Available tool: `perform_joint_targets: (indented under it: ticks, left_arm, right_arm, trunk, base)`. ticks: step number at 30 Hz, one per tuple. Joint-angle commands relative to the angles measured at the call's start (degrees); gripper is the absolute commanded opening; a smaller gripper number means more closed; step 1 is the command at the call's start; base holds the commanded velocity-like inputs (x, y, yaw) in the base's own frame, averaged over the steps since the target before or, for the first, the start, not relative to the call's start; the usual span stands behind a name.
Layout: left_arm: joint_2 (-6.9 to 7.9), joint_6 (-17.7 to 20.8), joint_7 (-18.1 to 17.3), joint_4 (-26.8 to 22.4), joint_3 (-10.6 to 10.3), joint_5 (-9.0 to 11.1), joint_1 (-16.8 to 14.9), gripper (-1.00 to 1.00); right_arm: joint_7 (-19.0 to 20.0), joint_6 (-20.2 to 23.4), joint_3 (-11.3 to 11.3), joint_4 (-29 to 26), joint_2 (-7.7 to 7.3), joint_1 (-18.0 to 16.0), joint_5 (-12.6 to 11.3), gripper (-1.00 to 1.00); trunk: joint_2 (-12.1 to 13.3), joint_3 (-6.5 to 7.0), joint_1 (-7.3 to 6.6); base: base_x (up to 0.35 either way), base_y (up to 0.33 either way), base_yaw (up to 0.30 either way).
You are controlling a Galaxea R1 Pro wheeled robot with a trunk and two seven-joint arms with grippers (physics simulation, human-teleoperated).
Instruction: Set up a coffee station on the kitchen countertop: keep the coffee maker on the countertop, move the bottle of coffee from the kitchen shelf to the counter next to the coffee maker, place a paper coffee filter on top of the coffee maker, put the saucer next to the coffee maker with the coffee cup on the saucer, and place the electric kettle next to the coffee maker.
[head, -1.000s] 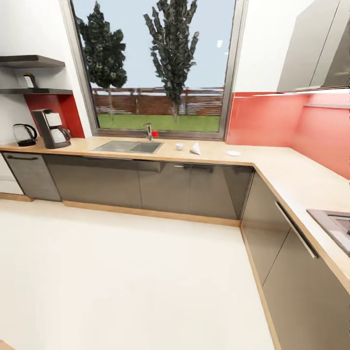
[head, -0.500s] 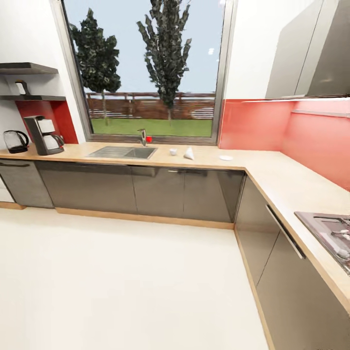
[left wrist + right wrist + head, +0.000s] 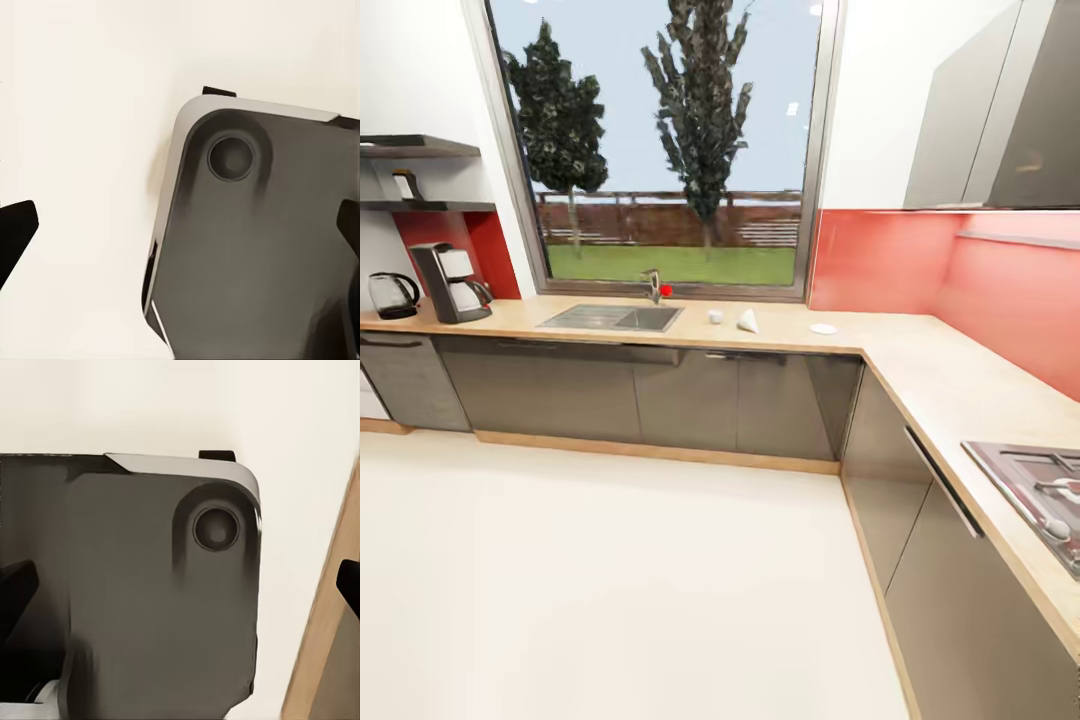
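The kitchen countertop (image 3: 880,345) runs under the window and turns toward me on the right. At its far left stand the coffee maker (image 3: 452,283) and, left of it, the electric kettle (image 3: 392,296). Above them the bottle of coffee (image 3: 405,184) stands on the kitchen shelf (image 3: 435,206). Right of the sink sit the coffee cup (image 3: 715,316), the white cone of the paper coffee filter (image 3: 747,320) and the saucer (image 3: 823,328), each apart. My left gripper (image 3: 180,232) and right gripper (image 3: 180,585) are open, empty, hanging over my dark base.
A steel sink (image 3: 610,318) with a faucet (image 3: 654,285) lies below the window. A hob (image 3: 1040,485) is set in the right counter run. Grey wall cabinets (image 3: 1000,110) hang at upper right. Pale floor (image 3: 610,580) stretches between me and the cabinet fronts.
The whole picture has shifted, so my camera moved: the counter's things sit further left and a little lower, and more of the hob shows at the right. Nothing on the counter moved.
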Motion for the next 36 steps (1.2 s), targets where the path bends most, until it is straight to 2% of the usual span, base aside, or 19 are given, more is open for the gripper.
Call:
perform_joint_targets:
  ticks: [1, 11, 36]
  left_arm:
    - [-0.01, -0.1, 0.0, 0.0, 0.2, 0.1, 0.0, 1.0]
    - [-0.05, -0.1, 0.0, 0.0, 0.2, 0.1, 0.0, 1.0]
    - [-0.02, -0.1, 0.0, 0.0, 0.2, 0.1, 0.0, 1.0]
  right_arm:
    - [0.0, -0.2, 0.0, 0.1, -0.01, 0.0, 0.0, 1.0]
    - [0.0, -0.2, 0.1, 0.1, -0.03, 0.0, 0.0, 1.0]
    - [0.0, -0.2, 0.0, 0.1, -0.06, 0.0, 0.0, 1.0]
  trunk:
    - [0.4, 0.13, -0.23]
    - [4.4, 1.99, -2.42]
    - [14.4, 8.25, -7.91]
  base:
    - [0.0, 0.0, 0.0]
    - [0.0, 0.0, 0.0]
    - [0.0, 0.0, 0.0]
